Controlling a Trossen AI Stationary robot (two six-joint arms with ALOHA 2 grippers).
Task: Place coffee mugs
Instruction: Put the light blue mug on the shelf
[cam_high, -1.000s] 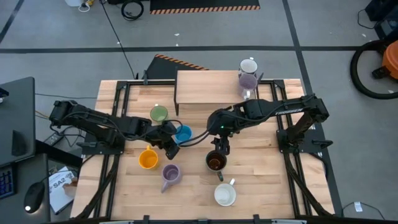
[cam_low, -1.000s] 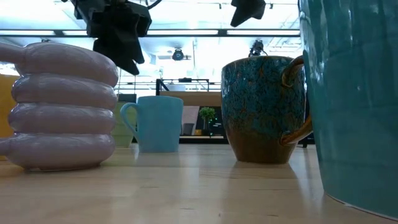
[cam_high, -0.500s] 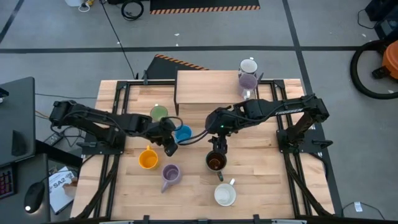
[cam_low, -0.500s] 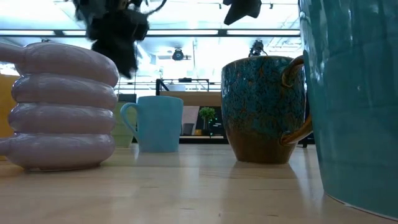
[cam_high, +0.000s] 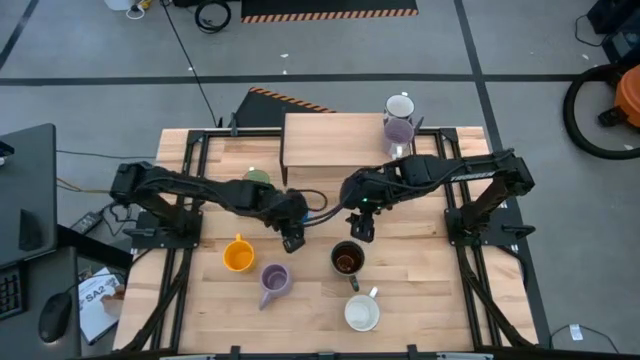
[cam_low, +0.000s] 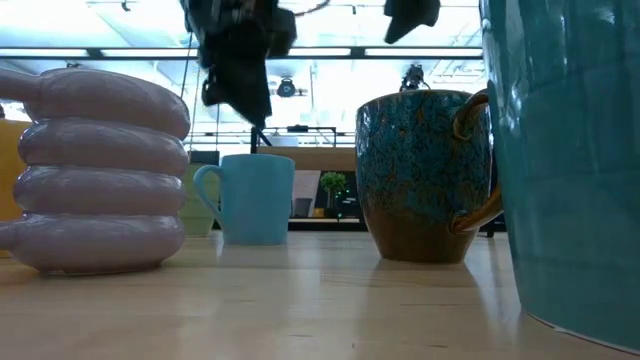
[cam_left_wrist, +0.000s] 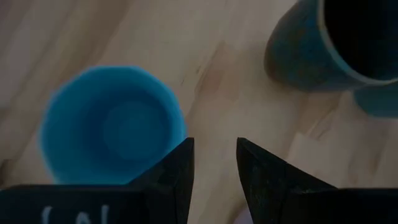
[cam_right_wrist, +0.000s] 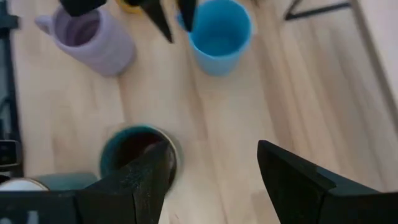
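- The white mug (cam_high: 362, 312) stands by the bench's near edge. The lilac mug (cam_high: 273, 281) and orange mug (cam_high: 238, 255) stand just beyond it, towards the left edge. These three sit close together, so a low sweep of my left arm could knock one over.
- The brown mug (cam_high: 347, 259) is mid-bench. My right jaws hang just past its far side, spread wide and holding nothing. If I drop off-centre, a finger may land on the rim and tip it. I also expect its glazed wall to slip under a light pinch.
- My left jaws hang over bare wood just beside the blue mug (cam_left_wrist: 112, 124). They are parted only by a narrow gap and are empty. That gap looks wide enough to straddle the mug's wall, but coming down off-line I could shove the mug rather than take it.
- Both sets of jaws are near each other at mid-bench. If they reach at once, they could clash.
- The green mug (cam_high: 257, 178) is half hidden under my left arm, and a link or the cable could brush it.
- On the raised board (cam_high: 335, 140) at the far edge, a far lilac mug (cam_high: 398, 130) and a far white mug (cam_high: 400, 105) crowd the right end. Setting another mug down tight beside them could nudge one off.
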